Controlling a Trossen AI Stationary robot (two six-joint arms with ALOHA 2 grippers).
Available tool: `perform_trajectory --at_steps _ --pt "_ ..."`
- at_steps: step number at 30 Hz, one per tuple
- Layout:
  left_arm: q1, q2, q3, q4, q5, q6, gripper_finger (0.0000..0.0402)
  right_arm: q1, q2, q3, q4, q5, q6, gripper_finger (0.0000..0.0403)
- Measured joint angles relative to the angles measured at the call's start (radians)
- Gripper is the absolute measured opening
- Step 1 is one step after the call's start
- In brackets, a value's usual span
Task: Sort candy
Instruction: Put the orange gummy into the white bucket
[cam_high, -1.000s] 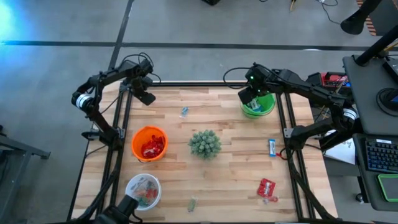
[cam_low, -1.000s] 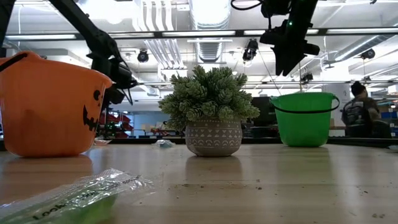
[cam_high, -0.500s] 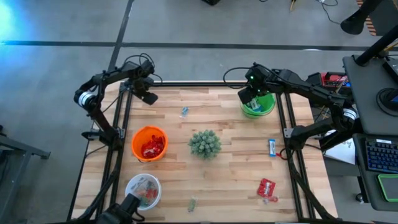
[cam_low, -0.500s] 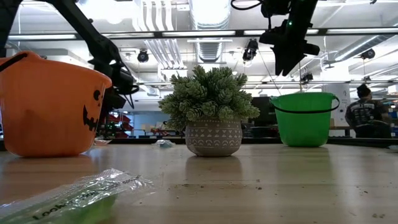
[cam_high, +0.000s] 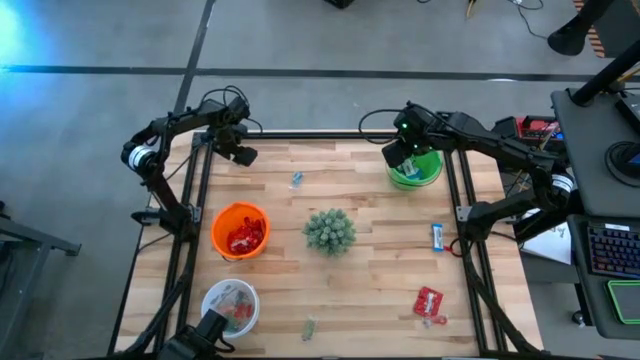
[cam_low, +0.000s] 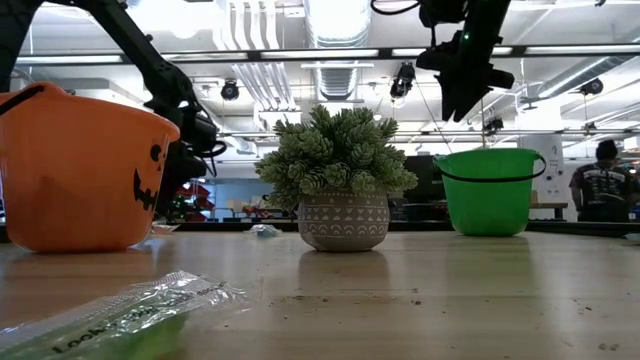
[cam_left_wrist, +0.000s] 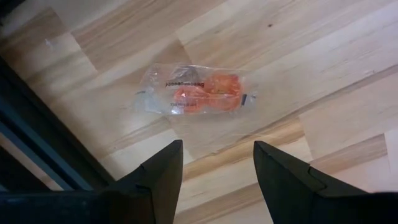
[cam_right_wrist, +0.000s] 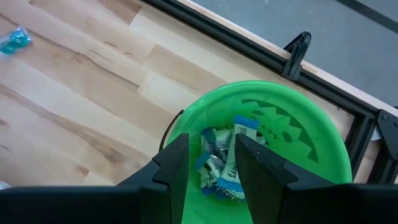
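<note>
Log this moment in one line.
left gripper: open above orange candy | right gripper: open over green bowl

Bright ceiling lights (cam_low: 330, 25) are glaring over exposed ducts; a person (cam_low: 604, 190) is standing far back; grey floor (cam_high: 300, 35) is surrounding the table.

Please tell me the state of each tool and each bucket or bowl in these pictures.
Left tool: open, empty, above an orange candy packet.
Right tool: open, empty, over the green bucket.
Green bucket: holds blue-and-white bars.
Orange bucket: holds red candy.
White bowl: holds mixed candy.
</note>
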Motion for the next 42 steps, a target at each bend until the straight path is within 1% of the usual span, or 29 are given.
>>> perform_trajectory --at_steps 8,16,22,33,42 --pt "0.0 0.004 0.0 0.02 -0.001 0.013 0.0178 0.014 0.0 0.0 0.0 0.0 0.0 0.0121" --pt "-0.002 0.035 -0.002 0.063 -0.003 0.012 0.0178 0.014 0.0 0.0 0.0 -0.002 0.013 0.0121" --pt "-0.005 0.035 -0.002 0.077 -0.003 0.019 0.0178 0.014 0.0 0.0 -0.001 -0.053 0.022 0.0121" --pt "-0.005 0.035 -0.003 0.053 -0.004 -0.017 0.0178 0.014 0.0 0.0 -0.001 -0.054 0.036 0.0121" --pt "-0.007 0.035 -0.004 0.062 -0.026 -0.044 0.0178 0.014 0.0 0.0 -0.001 -0.054 0.035 0.0121"
